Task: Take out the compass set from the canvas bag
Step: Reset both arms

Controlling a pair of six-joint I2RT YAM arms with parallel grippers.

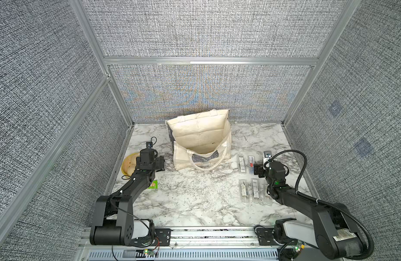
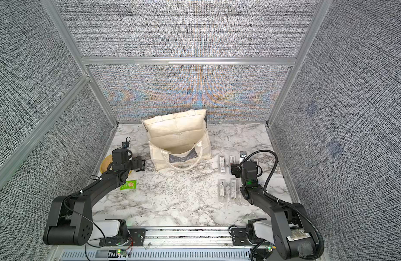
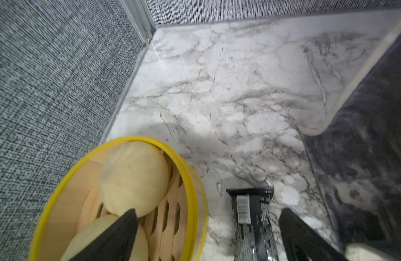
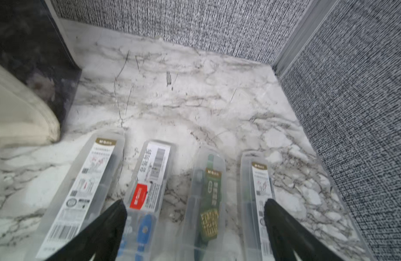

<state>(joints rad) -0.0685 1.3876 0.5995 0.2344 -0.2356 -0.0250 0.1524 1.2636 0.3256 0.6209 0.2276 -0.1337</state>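
The canvas bag (image 1: 200,137) (image 2: 177,137) stands open at the back middle, cream inside, with a dark printed panel and a loop handle in front. No compass set shows in its mouth. Several compass sets (image 1: 241,163) (image 2: 222,163) in clear plastic cases lie in rows on the right of the marble table. My right gripper (image 1: 258,171) (image 4: 195,203) hovers open over them, and the right wrist view shows cases (image 4: 149,180) side by side under its fingers. My left gripper (image 1: 160,161) (image 3: 208,211) is open left of the bag, holding nothing.
A yellow-rimmed bamboo steamer (image 1: 129,165) (image 3: 190,180) with pale buns sits at the left wall under my left arm. A black packet (image 3: 249,210) lies between the left fingers on the table. A green packet (image 2: 128,184) lies nearer the front. Fabric walls close three sides.
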